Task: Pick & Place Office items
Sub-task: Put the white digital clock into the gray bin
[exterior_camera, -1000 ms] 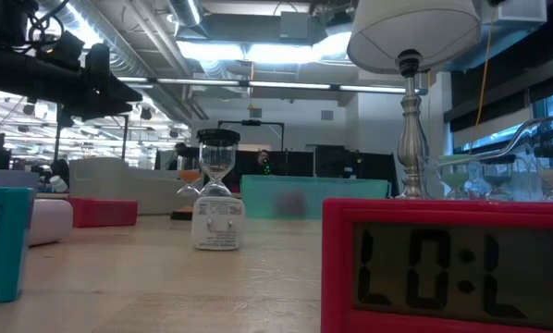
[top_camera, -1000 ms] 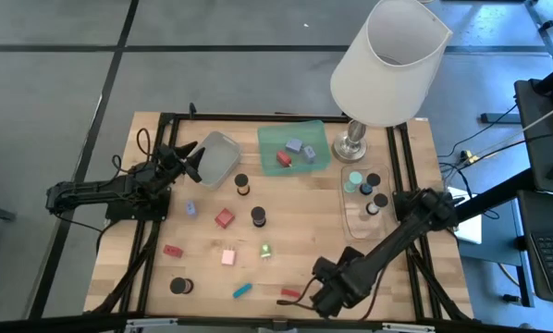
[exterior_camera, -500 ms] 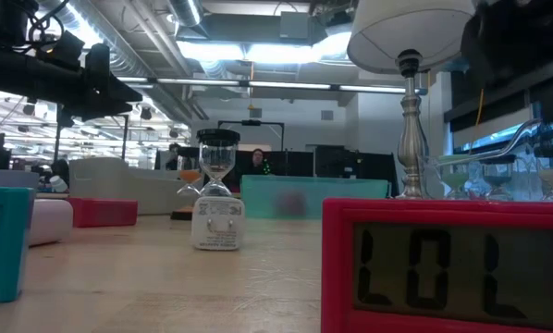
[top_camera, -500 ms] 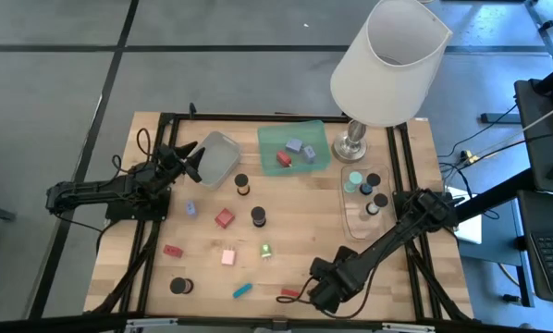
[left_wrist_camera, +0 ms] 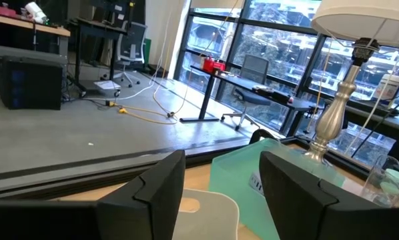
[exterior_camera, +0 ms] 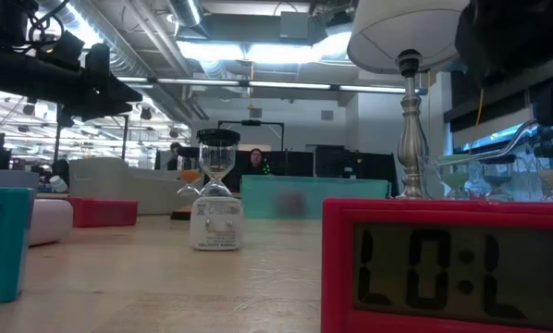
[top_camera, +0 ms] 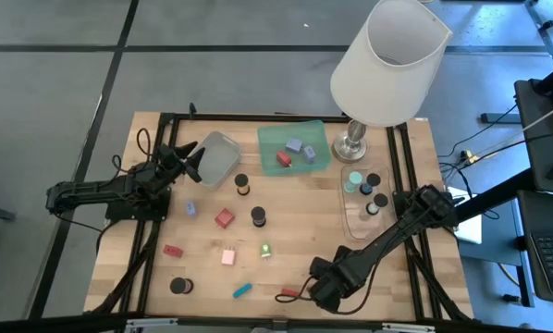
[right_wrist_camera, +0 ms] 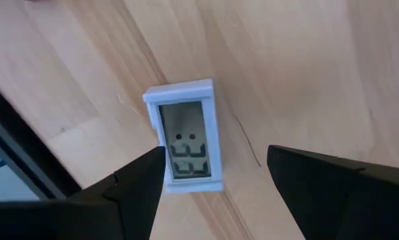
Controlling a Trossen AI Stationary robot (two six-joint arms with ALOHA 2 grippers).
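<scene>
Office items, high view: loose pieces are scattered over the counter (top_camera: 147,277). A red bar (top_camera: 288,293) lies at 6 o'clock and a teal bar (top_camera: 242,290) just to its 9 o'clock.
Right claw, high view: the right claw (top_camera: 315,289) hangs at 6 o'clock, just beside the red bar.
Left claw, high view: the left claw (top_camera: 190,159) waits at 10 o'clock by the grey tray (top_camera: 219,155).
Writing, low view: the red block (exterior_camera: 448,268) has a display reading "LO:L". A white plug-like piece (exterior_camera: 216,222) carries tiny marks, too small to read.
Left wrist view: the fingers stand apart and hold nothing.
Right wrist view: the fingers are spread wide and hold nothing. A small display block (right_wrist_camera: 184,137) lies on the counter between them, and its digits are unreadable.
Handling: probably light, stiff plastic with smooth, slippery faces. Best taken across the two long sides, and the display window may scratch.
</scene>
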